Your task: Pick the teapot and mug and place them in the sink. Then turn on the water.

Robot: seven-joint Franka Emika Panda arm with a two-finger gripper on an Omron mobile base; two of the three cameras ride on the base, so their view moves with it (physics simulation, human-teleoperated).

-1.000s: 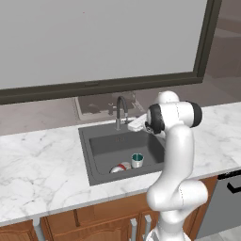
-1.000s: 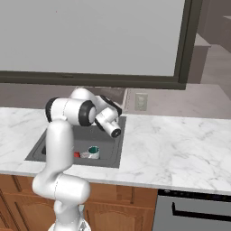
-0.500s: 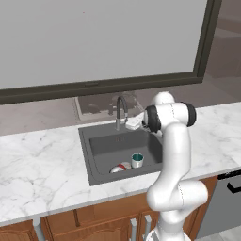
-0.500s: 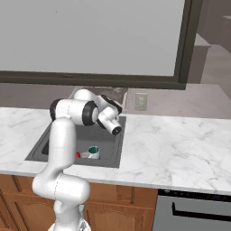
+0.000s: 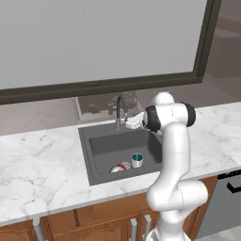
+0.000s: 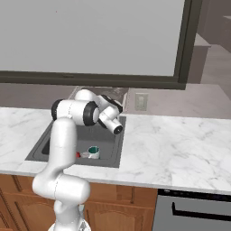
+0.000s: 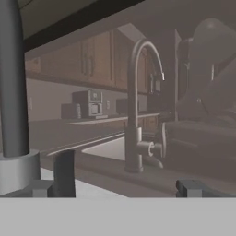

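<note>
Teapot (image 5: 120, 167) down on the floor of the sink (image 5: 101, 143), near the front wall, red patch showing. Mug (image 5: 137, 160) right beside it, upright, teal inside facing up, just touching or nearly so — hard to call from the left base view. Same pair seen from the right base view: mug (image 6: 94, 152) clear, teapot (image 6: 81, 155) mostly hidden behind the white arm. Sink (image 6: 115, 143) set into the white marble bench (image 5: 42, 169), dark basin, tap (image 5: 120, 109) curving up at the back rim. No blue stream under the spout.

Up at the tap now: fingers (image 7: 122, 182) spread wide, the tap's dark lever between them, dark tips poking up at the bottom of the hand view. Tap column (image 7: 11, 92) looming at the left edge, very close, just outside the left tip. Beyond it, a dim reflection in the glossy backsplash. Hand (image 5: 134, 122) hovering beside the tap, above the basin's back right corner, well above teapot and mug.
</note>
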